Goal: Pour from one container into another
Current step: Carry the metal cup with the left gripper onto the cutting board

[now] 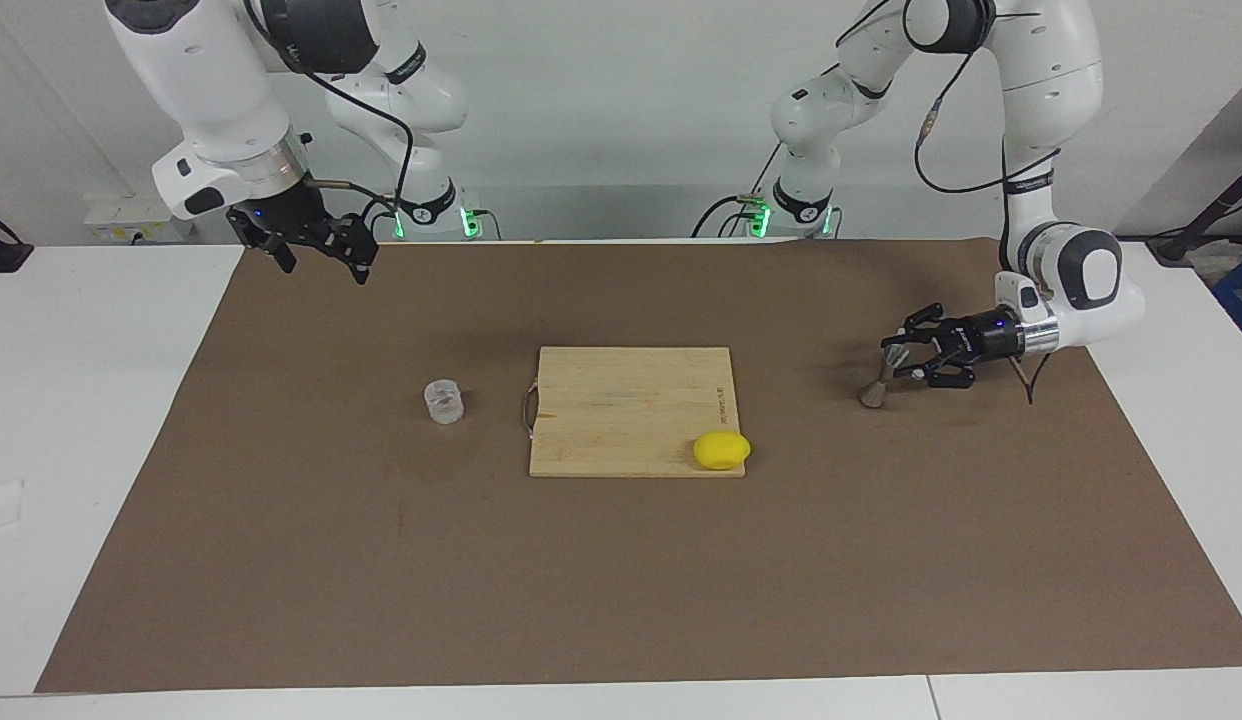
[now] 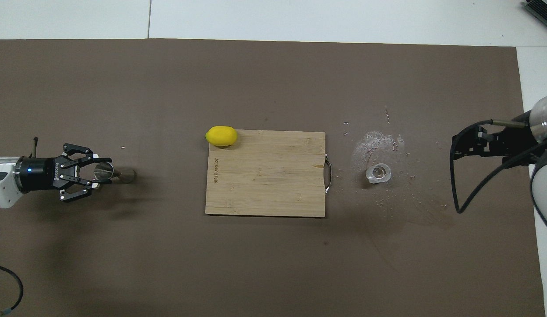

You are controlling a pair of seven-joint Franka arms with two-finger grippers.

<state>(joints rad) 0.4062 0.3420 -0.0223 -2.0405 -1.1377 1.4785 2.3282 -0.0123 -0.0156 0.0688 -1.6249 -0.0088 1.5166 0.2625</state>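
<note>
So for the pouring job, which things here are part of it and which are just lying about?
Part of the job:
- glass cup, standing on the mat
- metal measuring cup, upright, gripped by the shut left gripper

Lying about:
- cutting board
- lemon

The right gripper waits, open.

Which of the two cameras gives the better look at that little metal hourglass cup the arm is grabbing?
The facing view: the metal cup shows side-on, upright, narrow-waisted, with the left gripper shut on its upper part. The overhead view shows mostly its round open mouth and base, foreshortened.
</note>
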